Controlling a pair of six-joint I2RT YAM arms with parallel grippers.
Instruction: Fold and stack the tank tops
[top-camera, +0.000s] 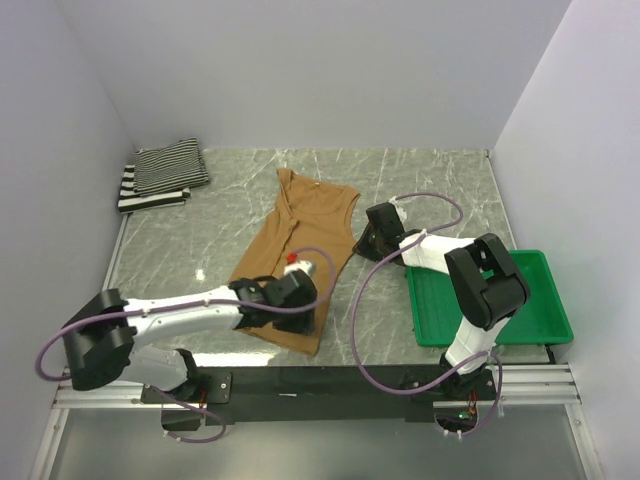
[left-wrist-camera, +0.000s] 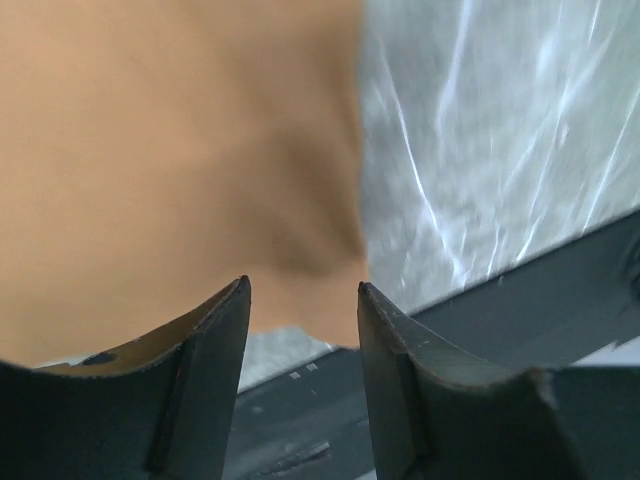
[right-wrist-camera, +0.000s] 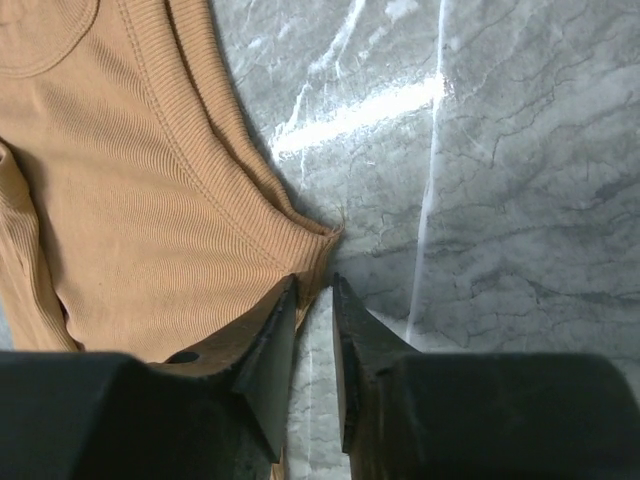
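The plain tan-brown tank top (top-camera: 300, 240) lies flat at mid-table, neckline toward the back. My left gripper (top-camera: 312, 312) hovers at its near right hem corner; in the left wrist view the gripper (left-wrist-camera: 303, 290) is open, with the tan cloth (left-wrist-camera: 170, 150) beyond the tips and nothing between them. My right gripper (top-camera: 360, 242) is at the top's right armhole. In its wrist view the gripper (right-wrist-camera: 315, 282) is open by a narrow gap, with the armhole corner (right-wrist-camera: 325, 235) of the tan cloth just ahead of its tips. At the back left the pinstriped top (top-camera: 172, 165) lies folded on the wide-striped one (top-camera: 150, 197).
A green plastic tray (top-camera: 540, 290) stands at the right, partly under my right arm. A black rail (top-camera: 330, 380) runs along the near table edge. White walls close in the back and both sides. A small red-and-white object (top-camera: 296, 262) shows on my left wrist.
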